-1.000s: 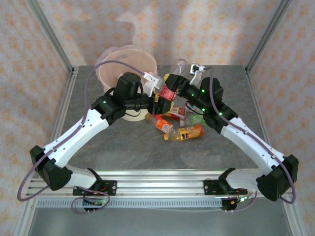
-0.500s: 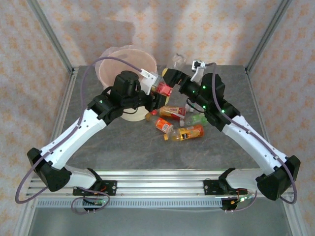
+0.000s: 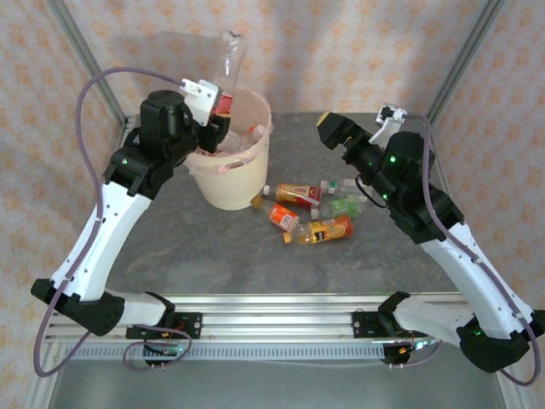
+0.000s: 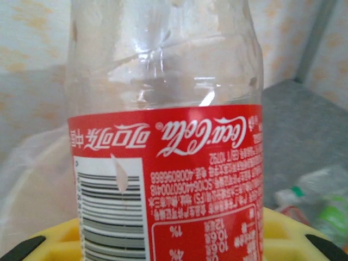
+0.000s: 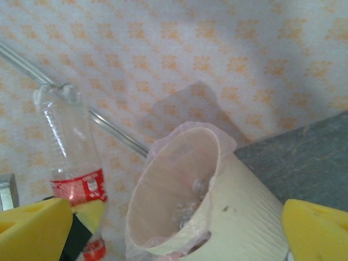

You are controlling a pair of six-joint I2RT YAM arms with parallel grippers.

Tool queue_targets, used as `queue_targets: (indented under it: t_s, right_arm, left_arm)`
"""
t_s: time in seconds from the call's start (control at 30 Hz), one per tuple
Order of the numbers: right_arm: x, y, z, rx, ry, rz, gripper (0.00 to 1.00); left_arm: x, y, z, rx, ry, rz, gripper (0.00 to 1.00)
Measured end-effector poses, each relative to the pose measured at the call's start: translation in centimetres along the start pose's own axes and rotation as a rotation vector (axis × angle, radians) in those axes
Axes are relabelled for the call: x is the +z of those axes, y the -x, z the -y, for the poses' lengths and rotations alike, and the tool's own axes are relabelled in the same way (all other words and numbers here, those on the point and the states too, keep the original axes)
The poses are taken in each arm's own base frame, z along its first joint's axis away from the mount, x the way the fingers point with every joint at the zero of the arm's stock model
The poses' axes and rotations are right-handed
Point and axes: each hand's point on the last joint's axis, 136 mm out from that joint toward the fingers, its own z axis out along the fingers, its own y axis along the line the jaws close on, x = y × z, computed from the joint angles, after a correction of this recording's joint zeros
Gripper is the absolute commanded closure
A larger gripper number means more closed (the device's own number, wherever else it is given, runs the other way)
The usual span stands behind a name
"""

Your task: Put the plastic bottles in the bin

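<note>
Top external view, starting at the left: the left arm is raised high. The left gripper (image 3: 218, 112) is pinched tight on a clear bottle (image 3: 228, 53), gripping it around its red label. The bottle is upside down, base up and red cap down, up by the far left rim of the bin (image 3: 223, 183). In the left wrist view the label's white writing reads inverted, with a yellow pad (image 4: 54, 242) at each side of the bottle.

The bin stands upright on the grey table (image 3: 187, 247), lined with a thin pink bag (image 3: 260, 111). Some clear plastic lies at the bottom, too blurred to count.

Just right of the bin, a cluster of loose bottles (image 3: 322, 229) lies on its side on the table, mostly orange, one with a green label (image 3: 344, 204).

Further right, the right gripper (image 3: 339, 136) hangs above the table. Its jaws are spread wide and hold nothing. The right wrist view shows its yellow pads (image 5: 32, 228) far apart, looking towards the bin.
</note>
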Motion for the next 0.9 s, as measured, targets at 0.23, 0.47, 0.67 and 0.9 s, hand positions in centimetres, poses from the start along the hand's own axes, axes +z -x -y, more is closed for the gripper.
queue_targets:
  t_s: [0.23,0.47,0.67,0.9]
  right_arm:
    - [-0.3,-1.3,2.4,0.002,-0.087,-0.026,0.01]
    - [-0.2,-2.5,3.9,0.007,-0.133,-0.052,0.01]
    - [-0.3,-2.7,4.3,0.009,-0.148,-0.054,0.01]
    - [-0.7,-2.6,4.6,0.011,-0.157,-0.048,0.01]
  left_arm:
    - [3.7,-2.7,-3.5,0.101,0.073,-0.104,0.64]
    - [7.2,-5.8,-5.2,0.16,0.07,-0.203,0.62]
    - [7.7,-6.6,-6.2,0.191,0.063,-0.221,0.56]
    - [8.3,-8.6,-5.6,0.236,0.019,-0.263,0.48]
